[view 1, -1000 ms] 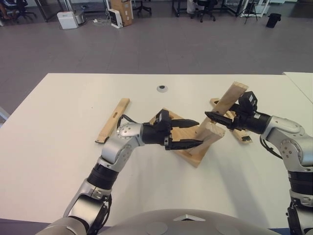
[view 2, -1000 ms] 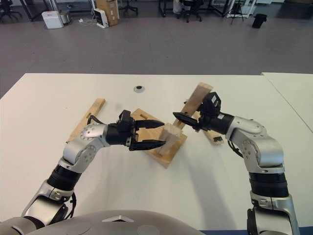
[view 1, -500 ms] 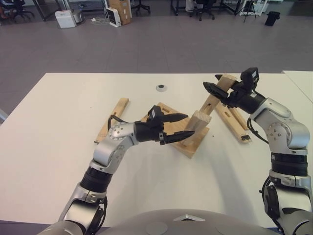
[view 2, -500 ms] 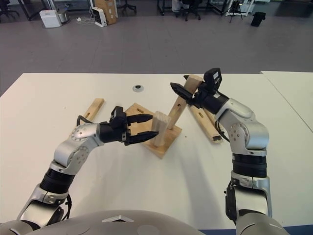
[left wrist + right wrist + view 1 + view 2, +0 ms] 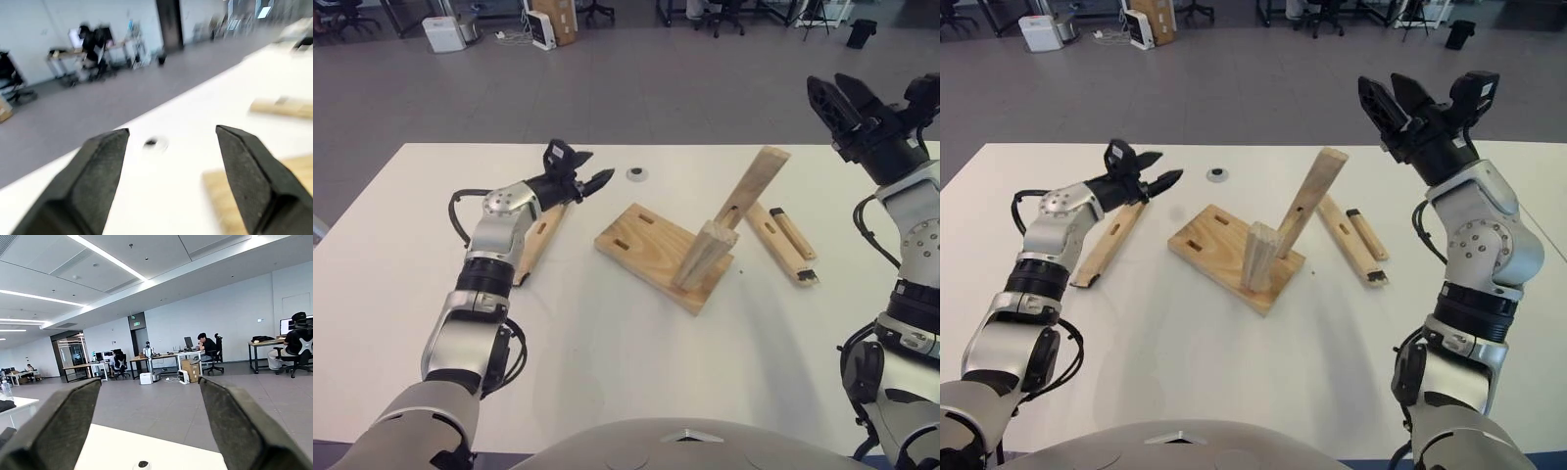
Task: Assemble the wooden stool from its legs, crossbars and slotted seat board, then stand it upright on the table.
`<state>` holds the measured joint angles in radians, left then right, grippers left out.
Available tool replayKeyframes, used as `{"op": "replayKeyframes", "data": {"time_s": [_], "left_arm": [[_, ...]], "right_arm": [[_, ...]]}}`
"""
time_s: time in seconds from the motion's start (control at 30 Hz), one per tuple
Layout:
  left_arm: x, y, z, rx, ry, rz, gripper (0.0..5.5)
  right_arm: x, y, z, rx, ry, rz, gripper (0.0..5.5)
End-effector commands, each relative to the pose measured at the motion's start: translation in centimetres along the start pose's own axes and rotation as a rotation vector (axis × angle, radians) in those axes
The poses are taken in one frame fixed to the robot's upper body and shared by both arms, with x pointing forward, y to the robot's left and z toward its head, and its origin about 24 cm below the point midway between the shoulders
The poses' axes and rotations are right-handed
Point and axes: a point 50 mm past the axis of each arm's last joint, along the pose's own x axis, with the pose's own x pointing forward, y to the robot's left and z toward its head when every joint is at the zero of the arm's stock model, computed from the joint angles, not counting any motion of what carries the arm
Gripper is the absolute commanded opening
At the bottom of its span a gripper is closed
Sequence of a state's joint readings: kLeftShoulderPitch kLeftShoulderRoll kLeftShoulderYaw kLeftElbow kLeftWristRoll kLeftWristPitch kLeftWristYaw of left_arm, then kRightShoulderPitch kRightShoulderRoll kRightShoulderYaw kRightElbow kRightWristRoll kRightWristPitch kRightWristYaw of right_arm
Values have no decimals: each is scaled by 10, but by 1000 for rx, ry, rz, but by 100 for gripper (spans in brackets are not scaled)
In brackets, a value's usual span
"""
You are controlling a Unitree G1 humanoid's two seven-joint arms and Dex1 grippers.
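The slotted seat board (image 5: 646, 247) lies flat mid-table. A leg (image 5: 701, 257) stands on its near right corner, and another leg (image 5: 750, 194) leans behind it, up and to the right. One slotted wooden bar (image 5: 538, 238) lies to the left of the board. Two more bars (image 5: 781, 242) lie to its right. My left gripper (image 5: 590, 173) is open, empty, hovering over the far end of the left bar. My right gripper (image 5: 828, 86) is open and empty, raised high above the table's far right. The left wrist view shows the open fingers (image 5: 100, 169) and a bare corner of the board (image 5: 296, 174).
A small dark round disc (image 5: 637, 175) sits in the white table (image 5: 607, 372) behind the board. A second table's corner (image 5: 920, 162) shows at the far right. Beyond the table is open grey floor with office furniture.
Both open grippers drew away from the legs. The left swung left and back to the left bar. The right rose up and right. The legs stay on the board.
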<state>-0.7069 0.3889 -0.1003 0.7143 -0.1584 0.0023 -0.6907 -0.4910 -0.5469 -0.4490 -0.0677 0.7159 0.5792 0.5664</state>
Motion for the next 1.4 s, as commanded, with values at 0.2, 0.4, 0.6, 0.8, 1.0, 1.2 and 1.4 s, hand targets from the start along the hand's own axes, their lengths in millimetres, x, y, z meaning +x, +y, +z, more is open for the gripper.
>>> {"op": "replayKeyframes", "data": {"time_s": [0.2, 0.4, 0.6, 0.8, 1.0, 1.2, 1.4], "left_arm": [[0, -20, -82, 327, 450, -68, 325], [5, -41, -88, 301, 402, -164, 325], [-25, -60, -112, 252, 356, -379, 325], [-94, -108, -105, 14, 256, -815, 325], [-98, -38, -95, 133, 423, -546, 325], [-60, -2, -36, 264, 234, -390, 325], [-32, 0, -44, 384, 308, -310, 325]], "right_arm": [[-93, 12, -113, -240, 772, 7, 370], [-115, 44, -173, -341, 959, 114, 370], [-78, 38, -190, -351, 829, 25, 370], [-50, 14, -184, -402, 765, -14, 370], [-21, -29, -109, -530, 567, -149, 370], [-63, -16, -107, -538, 751, 63, 370], [-124, 16, -104, -374, 1026, 359, 370]]}}
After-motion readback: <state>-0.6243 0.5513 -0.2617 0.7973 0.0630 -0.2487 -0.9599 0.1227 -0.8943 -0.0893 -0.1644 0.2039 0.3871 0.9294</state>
